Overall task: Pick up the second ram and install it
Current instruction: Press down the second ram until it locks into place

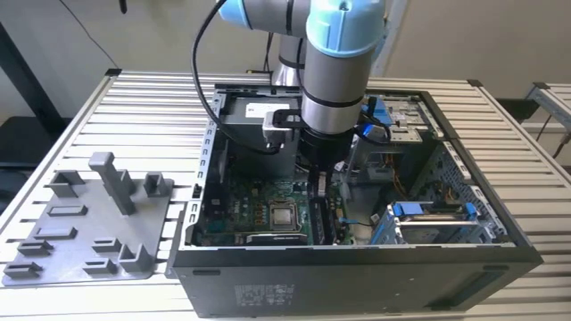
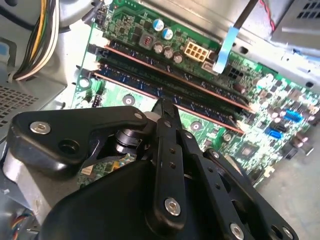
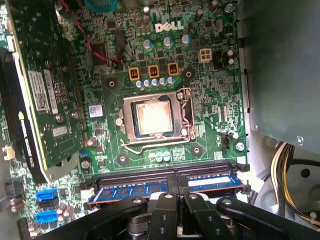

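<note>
Black gripper [image 2: 165,107] fingers are pressed together directly over the second ram [image 2: 170,95], just above its motherboard [image 3: 165,65] slot.

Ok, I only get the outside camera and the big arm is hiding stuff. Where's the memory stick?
Observer: In the first wrist view the second ram stands in a slot on the motherboard, with its blue side showing.
Operator: Is the claw near it?
Observer: Yes, the claw is right at the stick's middle.
Operator: Is there another slot?
Observer: Yes, a black slot runs alongside the stick, between it and the processor.
</note>
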Action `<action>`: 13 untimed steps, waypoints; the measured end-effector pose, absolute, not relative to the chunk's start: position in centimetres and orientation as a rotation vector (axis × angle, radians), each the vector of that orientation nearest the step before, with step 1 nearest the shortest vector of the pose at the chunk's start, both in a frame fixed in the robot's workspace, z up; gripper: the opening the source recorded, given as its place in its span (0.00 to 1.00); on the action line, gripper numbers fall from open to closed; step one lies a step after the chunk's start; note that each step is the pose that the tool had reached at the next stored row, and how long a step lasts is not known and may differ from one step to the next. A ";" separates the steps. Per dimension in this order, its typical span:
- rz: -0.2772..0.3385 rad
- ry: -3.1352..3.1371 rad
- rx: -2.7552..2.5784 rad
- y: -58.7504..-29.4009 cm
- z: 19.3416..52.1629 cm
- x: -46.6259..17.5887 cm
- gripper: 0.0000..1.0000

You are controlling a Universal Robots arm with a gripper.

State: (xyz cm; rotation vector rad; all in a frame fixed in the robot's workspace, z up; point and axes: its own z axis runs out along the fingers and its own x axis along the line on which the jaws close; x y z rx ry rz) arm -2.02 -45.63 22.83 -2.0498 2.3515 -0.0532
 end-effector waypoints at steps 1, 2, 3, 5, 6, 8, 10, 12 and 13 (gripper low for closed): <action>-0.053 2.343 -2.059 -45.6 22.8 -1.9 0.11; -0.053 2.336 -2.068 -45.6 22.8 -1.8 0.11; -0.053 2.329 -2.075 -45.6 22.8 -1.8 0.11; -0.052 2.328 -2.076 -45.6 22.8 -1.8 0.11; -0.052 2.327 -2.077 -45.7 22.8 -1.8 0.11; -0.051 2.324 -2.079 -45.7 22.5 -1.7 0.11; -0.052 2.324 -2.082 -45.7 22.3 -1.7 0.11; -0.052 2.322 -2.084 -45.8 21.9 -1.7 0.11; -0.051 2.319 -2.086 -45.8 21.8 -1.7 0.11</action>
